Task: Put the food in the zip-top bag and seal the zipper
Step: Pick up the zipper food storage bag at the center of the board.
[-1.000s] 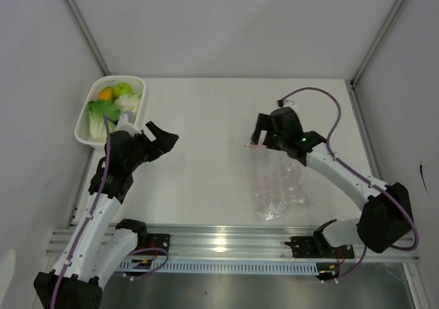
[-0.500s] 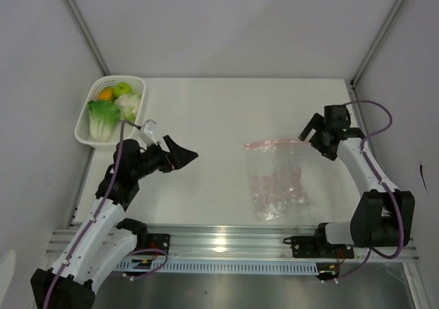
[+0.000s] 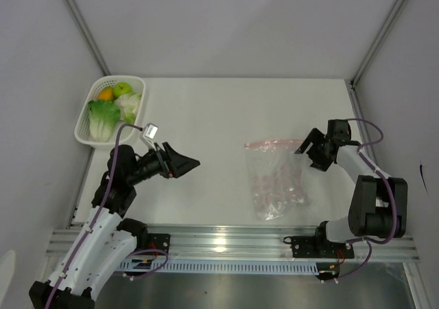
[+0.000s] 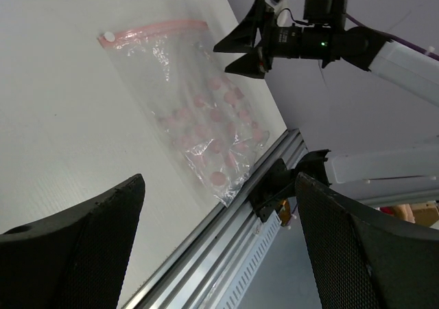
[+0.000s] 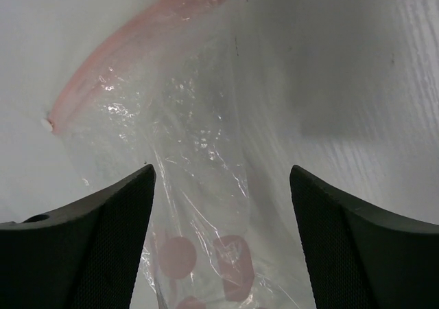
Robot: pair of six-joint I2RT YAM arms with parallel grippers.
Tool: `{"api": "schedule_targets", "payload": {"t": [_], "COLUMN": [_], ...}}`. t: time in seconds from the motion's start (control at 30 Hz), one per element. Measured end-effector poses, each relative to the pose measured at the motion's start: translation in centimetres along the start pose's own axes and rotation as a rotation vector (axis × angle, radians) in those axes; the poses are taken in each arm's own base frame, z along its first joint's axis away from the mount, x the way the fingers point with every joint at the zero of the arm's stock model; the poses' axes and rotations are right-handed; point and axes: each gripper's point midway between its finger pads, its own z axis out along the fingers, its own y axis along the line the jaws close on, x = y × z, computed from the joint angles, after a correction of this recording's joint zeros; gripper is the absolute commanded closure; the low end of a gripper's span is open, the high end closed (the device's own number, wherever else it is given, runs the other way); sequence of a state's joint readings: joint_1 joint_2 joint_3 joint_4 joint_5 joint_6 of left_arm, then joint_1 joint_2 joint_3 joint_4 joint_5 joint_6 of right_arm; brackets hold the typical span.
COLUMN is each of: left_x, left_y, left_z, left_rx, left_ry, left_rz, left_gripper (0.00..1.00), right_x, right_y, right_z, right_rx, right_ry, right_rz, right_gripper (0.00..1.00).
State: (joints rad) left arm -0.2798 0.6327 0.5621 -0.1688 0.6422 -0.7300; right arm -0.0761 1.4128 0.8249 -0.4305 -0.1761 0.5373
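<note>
The clear bag point(image 3: 276, 178) lies flat on the bench point(image 3: 206, 113), right of centre, with its pink zipper point(image 3: 271, 143) along the far edge and its bottom pointing toward the near rail. Pink round spots show through the plastic, and a small white tab point(image 4: 108, 36) sits at the left end of the zipper. The right fingers point(image 3: 306, 155) are spread apart with nothing between them. They point left at the bag's far right corner, right by that end of the zipper. From above, one tip overlaps the corner, but whether it touches the plastic cannot be told. In the right wrist view the crinkled bag fills the gap between the two fingers, with the zipper curving across farther out. The left fingers point(image 3: 182, 163) are also wide apart and hold nothing. They hang over the bench left of centre, pointing right toward the bag but well apart from it. All the food is in the white basket point(image 3: 82, 127) at the far left corner: the orange point(image 3: 105, 94) and the green apple point(image 3: 123, 88) at the far end, the cauliflower point(image 3: 128, 103) just near of the apple, and the cabbage point(image 3: 103, 119) at the near end.
</note>
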Motion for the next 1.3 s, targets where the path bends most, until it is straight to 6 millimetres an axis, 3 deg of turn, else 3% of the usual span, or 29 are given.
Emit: {"api": "schedule_targets", "payload": {"t": [0.17, 0.27, 0.3, 0.4, 0.47, 0.53, 0.63, 0.8, 0.93, 1.17, 1.3], "left_x": [0.4, 0.9, 1.1, 1.3, 1.5, 1.7, 1.8, 2.7, 3.9, 5.6, 4.7], "left_y": [-0.8, -0.8, -0.7, -0.5, -0.4, -0.2, -0.1, 0.4, 1.2, 2.7, 2.1], "left_z": [-0.7, -0.7, -0.7, -0.5, -0.4, -0.3, -0.1, 0.5, 1.0, 1.8, 1.4], "left_rx": [0.038, 0.045, 0.044, 0.041, 0.042, 0.042, 0.046, 0.071, 0.081, 0.080, 0.094], "left_ry": [-0.001, 0.015, 0.021, 0.037, 0.050, 0.062, 0.078, 0.111, 0.142, 0.155, 0.084], "left_rz": [0.025, 0.020, 0.016, 0.008, 0.003, 0.000, -0.008, -0.025, -0.046, -0.121, -0.085], "left_gripper": [0.09, 0.08, 0.08, 0.09, 0.08, 0.08, 0.09, 0.08, 0.09, 0.12, 0.12], "right_x": [0.7, 1.6, 1.8, 2.0, 1.6, 1.3, 0.7, -0.8, 0.1, 4.0, 5.4], "right_y": [0.5, 0.6, 0.7, 1.3, 2.0, 2.9, 5.3, 13.3, 18.1, 21.5, 22.7], "right_z": [1.9, 2.9, 3.2, 3.5, 3.4, 3.0, 2.0, -1.6, -5.1, -8.8, -10.9], "right_rx": [-0.062, -0.094, -0.106, -0.146, -0.183, -0.221, -0.290, -0.489, -0.637, -0.798, -0.876], "right_ry": [0.037, 0.066, 0.076, 0.087, 0.076, 0.070, 0.067, 0.036, 0.040, 0.145, 0.196], "right_rz": [-0.009, -0.011, -0.013, -0.027, -0.042, -0.067, -0.121, -0.300, -0.395, -0.440, -0.436], "right_gripper": [0.33, 0.51, 0.65, 0.85, 0.88, 0.99, 1.00, 1.00, 1.00, 1.00, 1.00]}}
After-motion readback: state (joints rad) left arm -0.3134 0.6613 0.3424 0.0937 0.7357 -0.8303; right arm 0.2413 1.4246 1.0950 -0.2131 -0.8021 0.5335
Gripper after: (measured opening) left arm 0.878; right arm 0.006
